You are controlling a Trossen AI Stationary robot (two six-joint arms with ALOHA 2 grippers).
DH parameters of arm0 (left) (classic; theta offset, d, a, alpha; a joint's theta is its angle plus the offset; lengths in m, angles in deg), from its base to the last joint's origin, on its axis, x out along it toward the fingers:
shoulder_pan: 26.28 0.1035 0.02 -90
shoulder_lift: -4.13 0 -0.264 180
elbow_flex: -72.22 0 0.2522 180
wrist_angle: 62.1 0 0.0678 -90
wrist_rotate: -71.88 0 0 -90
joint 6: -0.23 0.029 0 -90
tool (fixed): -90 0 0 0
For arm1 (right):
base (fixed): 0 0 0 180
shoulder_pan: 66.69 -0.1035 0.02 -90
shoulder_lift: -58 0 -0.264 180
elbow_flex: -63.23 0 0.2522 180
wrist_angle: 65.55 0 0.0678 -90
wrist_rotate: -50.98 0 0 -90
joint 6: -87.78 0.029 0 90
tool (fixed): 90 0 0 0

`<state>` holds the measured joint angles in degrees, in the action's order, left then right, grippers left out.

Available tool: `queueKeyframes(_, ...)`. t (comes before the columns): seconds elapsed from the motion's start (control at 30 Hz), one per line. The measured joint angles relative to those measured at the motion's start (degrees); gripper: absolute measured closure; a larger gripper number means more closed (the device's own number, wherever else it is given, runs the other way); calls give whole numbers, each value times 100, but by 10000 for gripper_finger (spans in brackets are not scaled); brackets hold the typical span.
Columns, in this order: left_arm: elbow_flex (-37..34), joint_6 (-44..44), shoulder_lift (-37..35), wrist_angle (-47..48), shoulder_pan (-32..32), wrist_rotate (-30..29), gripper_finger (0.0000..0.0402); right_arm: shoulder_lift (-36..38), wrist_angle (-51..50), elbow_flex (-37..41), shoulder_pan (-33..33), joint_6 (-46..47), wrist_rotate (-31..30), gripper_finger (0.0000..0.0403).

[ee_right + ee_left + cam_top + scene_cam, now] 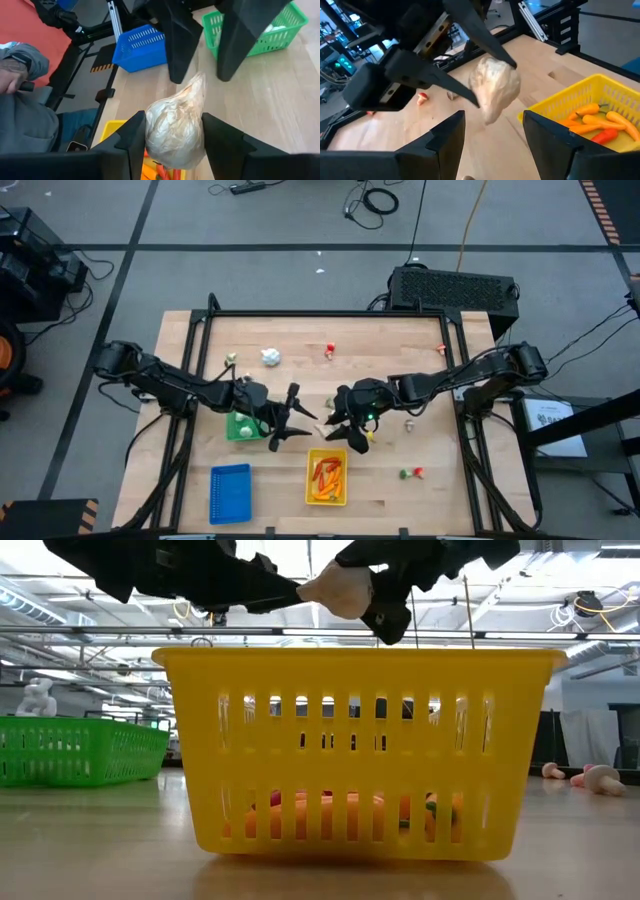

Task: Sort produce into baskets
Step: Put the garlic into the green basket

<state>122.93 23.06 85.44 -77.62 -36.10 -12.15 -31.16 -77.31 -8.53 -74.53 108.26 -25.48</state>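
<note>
Yellow basket point(327, 476), slatted walls; orange carrots point(592, 120) and red peppers point(605, 135) inside. Green basket point(260, 40), blue basket point(142, 45), both slotted. Bulb point(176, 127) off-white, streaked tan. Fingers point(240, 30) black. Table point(390, 340) pale wood planks.

Three small rectangular slotted plastic baskets stand toward the table's front edge: one green basket point(241, 425), one blue basket point(230, 492) and one yellow basket point(327, 476). One pale white papery garlic-like bulb point(176, 129) is pinched between the right gripper's point(172, 132) two dark fingers. One crumpled white bulb point(270, 357) lies near the table's back edge. Two small red-and-white pieces lie by that back edge, one point(329, 350) near its middle, one point(441, 348) toward the right corner. One small green-and-red piece point(411, 473) lies near the right edge. The yellow basket holds several orange carrots point(587, 119) and several red peppers point(603, 135); the exact carrot count cannot be told.
</note>
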Motion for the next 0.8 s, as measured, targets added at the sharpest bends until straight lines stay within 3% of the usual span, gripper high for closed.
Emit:
queueKeyframes(0.57, 0, -4, -1, -74, -2, -307, 196, 0, 109, 1, 211, -189, 8, 243)
queueKeyframes(0.8, 0, 0, -1, -71, 11, -320, 237, 0, 104, 1, 225, -216, 10, 243)
